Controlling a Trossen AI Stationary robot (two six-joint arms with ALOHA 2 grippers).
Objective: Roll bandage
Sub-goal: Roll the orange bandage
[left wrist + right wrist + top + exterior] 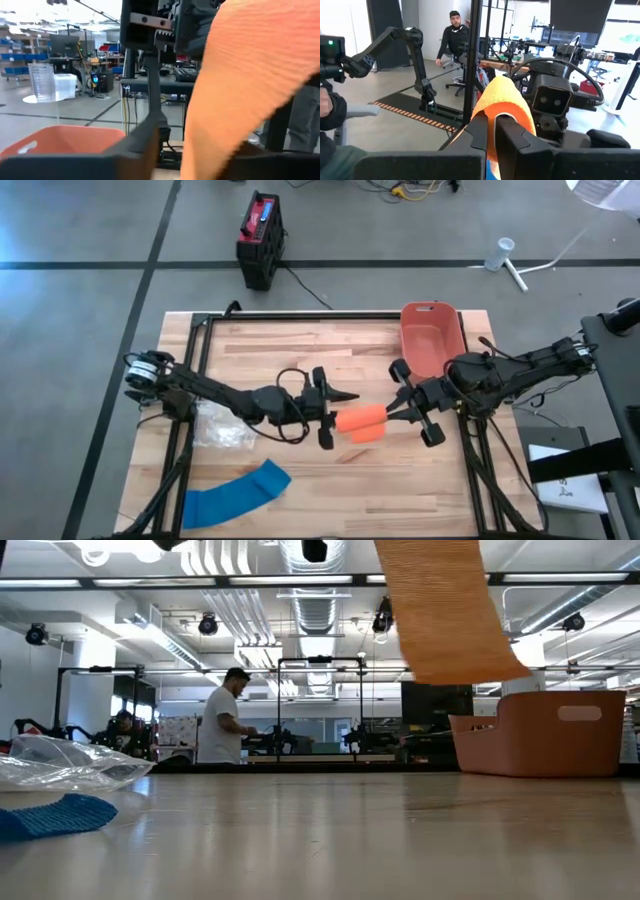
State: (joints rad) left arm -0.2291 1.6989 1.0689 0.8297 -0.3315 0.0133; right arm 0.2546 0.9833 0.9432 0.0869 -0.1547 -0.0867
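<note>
Wooden table (300, 480) in a workshop, seen from above. At its middle an orange bandage (361, 423) is held up off the surface between two robot arms. From the right side, the right gripper (398, 412) is clamped on the bandage, its fingers (512, 137) pressed together over the cloth. From the left side, the left gripper (335, 418) meets the bandage (whether its fingers pinch it cannot be told). A blue bandage (235, 494) lies near the front left edge, beside a clear plastic bag (222, 426). An orange bin (432, 336) sits at the far right.
</note>
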